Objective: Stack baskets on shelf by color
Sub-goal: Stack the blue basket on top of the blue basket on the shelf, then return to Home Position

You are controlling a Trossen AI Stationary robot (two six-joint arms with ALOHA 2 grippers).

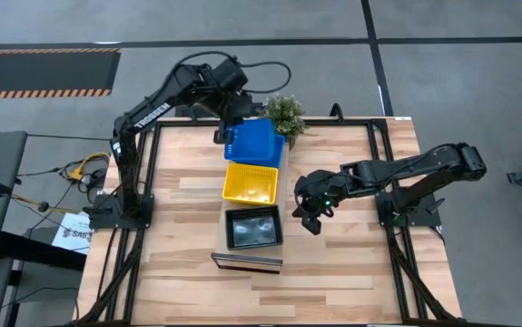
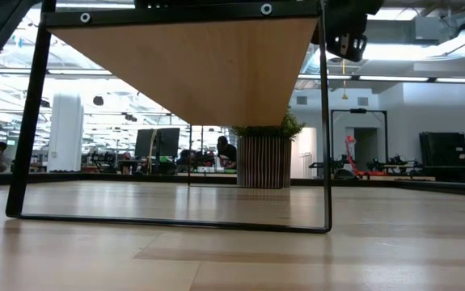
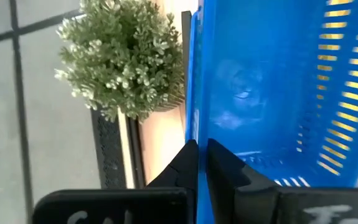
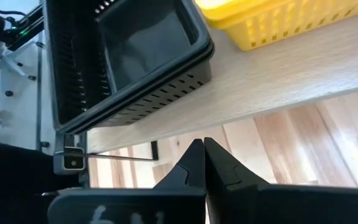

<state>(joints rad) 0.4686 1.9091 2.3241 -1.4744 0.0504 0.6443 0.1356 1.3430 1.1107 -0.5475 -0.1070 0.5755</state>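
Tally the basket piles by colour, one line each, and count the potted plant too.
Blue basket pile: 1
Yellow basket pile: 1
Black basket pile: 1
Potted plant: 1
Total: 4
How many baskets each pile holds cannot be told for all of them.

A small potted plant (image 1: 285,114) stands at the wooden table's (image 1: 351,272) far edge.

Beside the right tool (image 1: 310,218) bare desk (image 1: 342,272) lies open toward the near edge — the shelf (image 1: 247,262) with its black baskets (image 1: 254,227) and yellow baskets (image 1: 250,183) blocks its inner side. The left tool (image 1: 227,136) has a potted plant (image 1: 284,114) just beyond the blue baskets (image 1: 257,143) — little room there.
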